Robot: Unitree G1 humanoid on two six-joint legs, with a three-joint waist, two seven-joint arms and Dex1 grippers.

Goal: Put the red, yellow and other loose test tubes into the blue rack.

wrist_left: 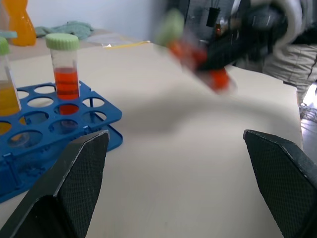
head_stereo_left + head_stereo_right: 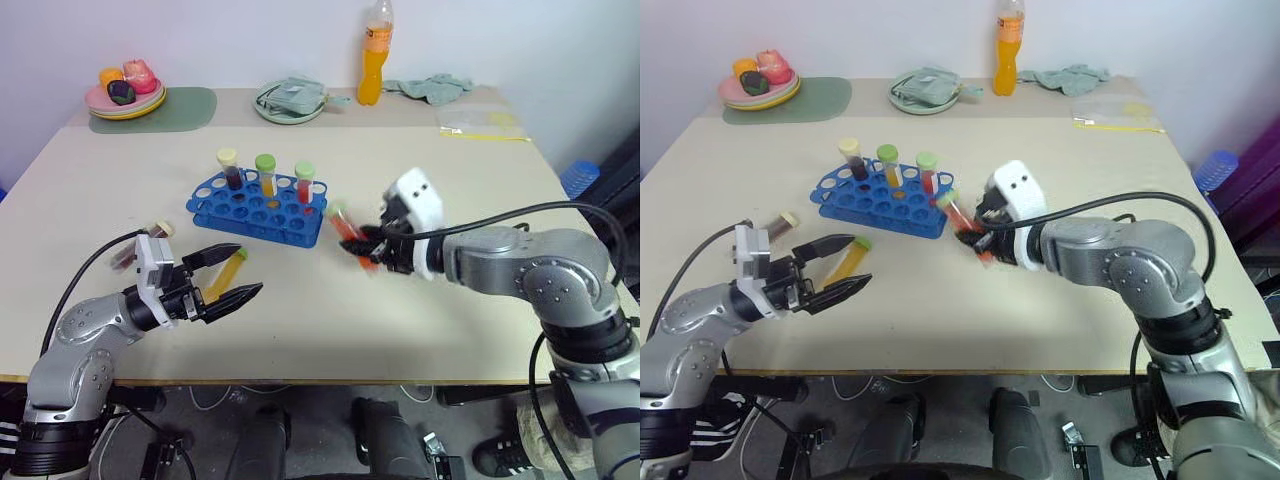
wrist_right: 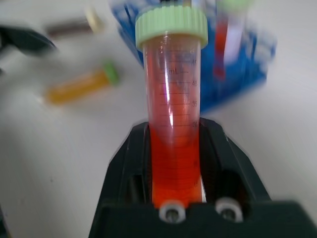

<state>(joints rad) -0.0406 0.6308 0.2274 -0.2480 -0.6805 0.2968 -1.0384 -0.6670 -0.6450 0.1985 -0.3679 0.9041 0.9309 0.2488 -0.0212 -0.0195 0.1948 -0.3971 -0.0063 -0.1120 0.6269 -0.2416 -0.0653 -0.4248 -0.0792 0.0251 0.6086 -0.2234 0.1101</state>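
Black fingers of the right gripper (image 2: 368, 243) pinch a clear plastic red-liquid tube (image 3: 172, 114) just beside the bright blue holed rack (image 2: 258, 207). Its long axis tilts, green cap toward the rack; better to stand it upright before lowering. The left gripper (image 2: 232, 273) is spread.

Only readable marks I can find: a printed graduation scale on the red test tube (image 3: 171, 99), seen from the right wrist. I make out "mL", then "40" and "35" lower down. Remaining figures are too faint. Orange bottle's (image 2: 372, 62) label illegible.
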